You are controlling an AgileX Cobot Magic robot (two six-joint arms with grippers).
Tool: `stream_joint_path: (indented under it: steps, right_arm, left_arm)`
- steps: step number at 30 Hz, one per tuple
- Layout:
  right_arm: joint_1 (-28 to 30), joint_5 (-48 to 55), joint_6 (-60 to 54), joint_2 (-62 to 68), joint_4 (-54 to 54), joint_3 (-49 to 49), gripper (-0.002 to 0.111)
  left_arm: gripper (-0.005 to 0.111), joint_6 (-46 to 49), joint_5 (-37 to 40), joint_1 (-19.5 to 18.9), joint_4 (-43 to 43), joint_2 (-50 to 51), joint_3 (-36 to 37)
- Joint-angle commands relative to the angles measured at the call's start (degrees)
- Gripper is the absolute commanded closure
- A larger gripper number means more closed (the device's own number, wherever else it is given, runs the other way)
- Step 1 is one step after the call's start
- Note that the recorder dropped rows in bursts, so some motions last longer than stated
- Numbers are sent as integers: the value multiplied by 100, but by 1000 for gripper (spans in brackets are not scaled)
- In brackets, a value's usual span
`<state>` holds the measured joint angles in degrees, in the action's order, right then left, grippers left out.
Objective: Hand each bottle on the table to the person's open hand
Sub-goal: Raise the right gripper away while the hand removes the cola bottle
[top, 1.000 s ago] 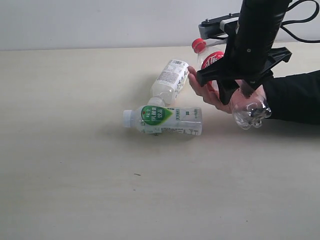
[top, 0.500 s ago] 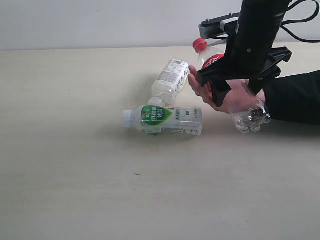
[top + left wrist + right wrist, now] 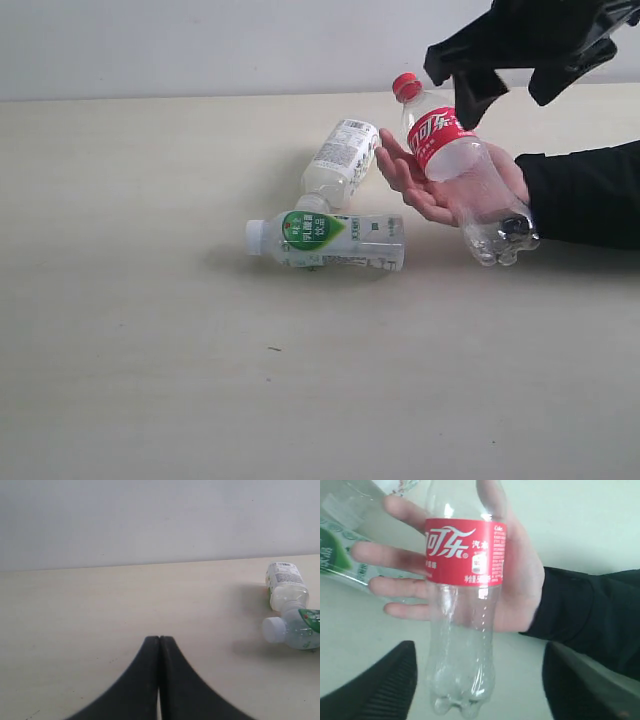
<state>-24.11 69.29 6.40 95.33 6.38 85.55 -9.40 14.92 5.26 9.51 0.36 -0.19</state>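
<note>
Nearest in the ext. view, the pale cream, faintly wood-grained table [image 3: 200,400] is lying bare w/ a few dark specks. Further in, a small whitish plastic bottle w/ green-and-white label & white cap [image 3: 325,240] is lying on its side, cap pointing to that view's left. Just right of it, the person's bare open hand [image 3: 415,185] is reaching in palm up from a black sleeve [image 3: 590,195], digits spread. The clear plastic bottle w/ red Coca-Cola label & red cap [image 3: 455,165] is lying across the palm, cap tilting up & away. Its base is sticking out past the hand on the near side, low over the tabletop; can't tell if it's touching. Behind the first bottle, a second whitish bottle w/ a white printed label [image 3: 342,160] is lying w/ its neck pointing toward it, just beside it.

Above & behind the hand, the black right gripper [image 3: 505,100] is hovering w/ jaws spread wide, gripping nothing. Its wrist view is showing its two fingers [image 3: 380,685] flanking the Coca-Cola bottle's base w/ gaps both sides. The black left gripper [image 3: 159,642] is sitting well above the table, apart from the two whitish bottles, jaws pressed together w/ nothing between. Farthest back, a plain pale wall [image 3: 200,45] is running behind the table edge.
</note>
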Motion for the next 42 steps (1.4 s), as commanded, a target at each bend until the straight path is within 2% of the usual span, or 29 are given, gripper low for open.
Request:
stream_joint_path:
  steps: [1,4,5,9,12,19,25,34,42]
  right_arm:
    - [-21,-130,-405,-1044,-501,-786,73]
    - [-21,-1153,-893,-2160,-799,-1819,102]
    - [-21,-1558,-960,-2616,-799,-2207,108]
    - [-21,-2788,-1091,-4365,-732,-3510,108]
    - [-21,-3301,-1424,-5534,-732,-4259,108]
    - [-21,-3408,-1361,-7702,-874,-5371,108]
    - [-21,-3166,-1422,-8545,-795,-6132,108]
    - [-21,-3892,-1383,-9533,-486,-6737,108]
    - [-21,-3942,-1383,-9533,-495,-6808,108]
  left_arm:
    - [107,8,-35,-10,26,-36,19]
    - [107,8,-35,-10,26,-36,19]
    - [107,8,-35,-10,26,-36,19]
    - [107,8,-35,-10,26,-36,19]
    - [107,8,-35,-10,26,-36,19]
    - [107,8,-35,-10,26,-36,19]
    - [107,8,-35,-10,26,-36,19]
    - [107,8,-35,-10,26,-36,19]
    - [107,8,-22,-10,28,-36,19]
